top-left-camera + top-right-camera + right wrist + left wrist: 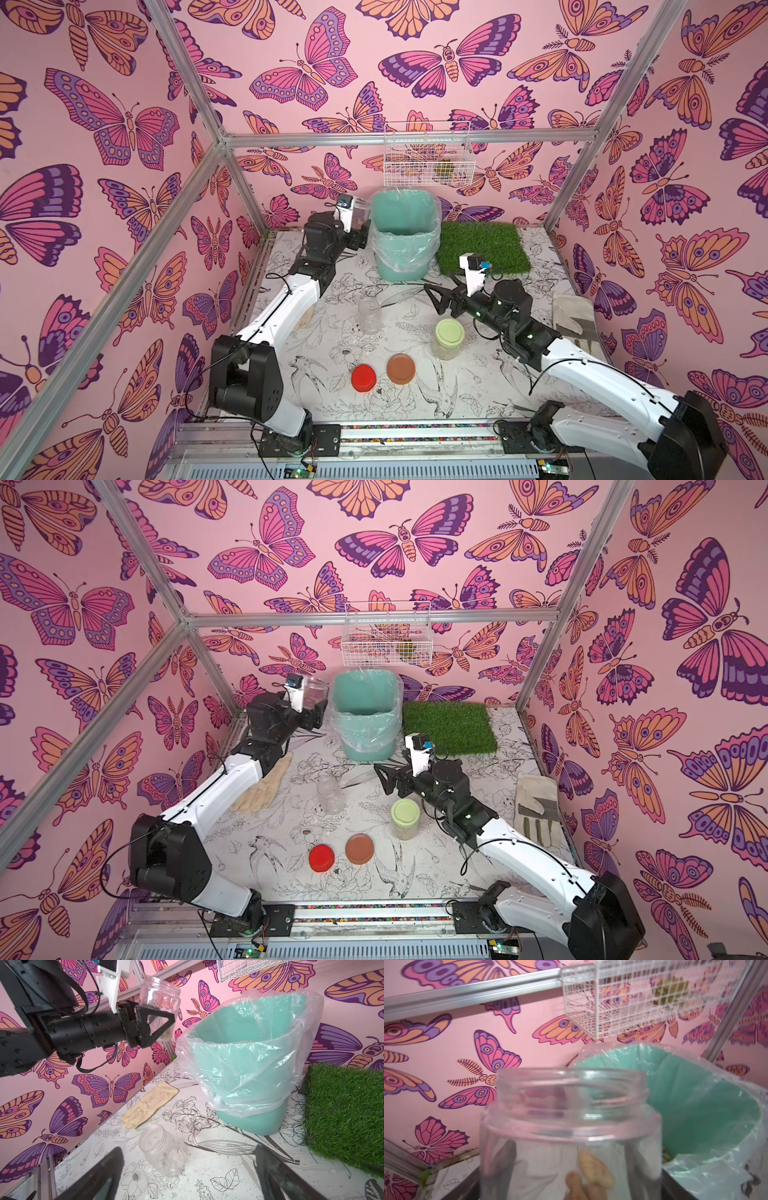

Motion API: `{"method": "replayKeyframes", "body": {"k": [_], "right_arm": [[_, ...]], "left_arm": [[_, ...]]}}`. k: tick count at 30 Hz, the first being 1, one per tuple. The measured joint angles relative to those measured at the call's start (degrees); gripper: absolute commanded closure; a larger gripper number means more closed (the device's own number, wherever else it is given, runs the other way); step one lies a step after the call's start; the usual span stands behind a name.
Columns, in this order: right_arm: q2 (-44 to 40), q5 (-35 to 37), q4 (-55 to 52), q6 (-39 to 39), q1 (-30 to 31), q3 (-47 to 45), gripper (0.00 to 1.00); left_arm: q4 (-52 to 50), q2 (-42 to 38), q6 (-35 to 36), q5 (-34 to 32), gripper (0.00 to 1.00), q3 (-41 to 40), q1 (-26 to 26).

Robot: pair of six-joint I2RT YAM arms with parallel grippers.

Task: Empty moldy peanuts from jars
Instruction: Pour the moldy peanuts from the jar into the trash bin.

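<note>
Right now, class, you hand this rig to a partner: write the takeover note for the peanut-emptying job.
Left end effector: shut on open jar, raised beside the lined bin; a few peanuts inside.
Right end effector: open, empty, above the table.
Done: one lidless jar stands on the table, looks empty; red lid and brown lid lie at the front.
To do: tip the held jar into the bin; green-lidded jar not yet opened.

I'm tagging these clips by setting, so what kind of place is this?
Likely a staged robot test booth rather than a real home: butterfly wallpaper behind a bare aluminium frame, a printed tabletop, and a patch of fake grass.
</note>
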Motion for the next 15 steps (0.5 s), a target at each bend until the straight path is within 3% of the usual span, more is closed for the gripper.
{"method": "replayKeyframes", "body": {"k": [3,7,10,15], "right_arm": [[0.2,0.0,0.0,0.0,0.0,0.1,0.01],[0.5,0.0,0.0,0.0,0.0,0.1,0.01],[0.7,0.0,0.0,0.0,0.0,0.1,0.01],[1.4,-0.3,0.1,0.0,0.0,0.1,0.01]], "left_arm": [[3.2,-0.5,-4.0,0.9,1.00,-1.4,0.8],[4.4,-1.0,-4.0,2.4,1.00,-1.6,0.7],[2.8,-1.7,1.2,3.2,1.00,-1.2,0.2],[-7.2,-1.4,16.7,2.5,1.00,4.4,-1.4]]}}
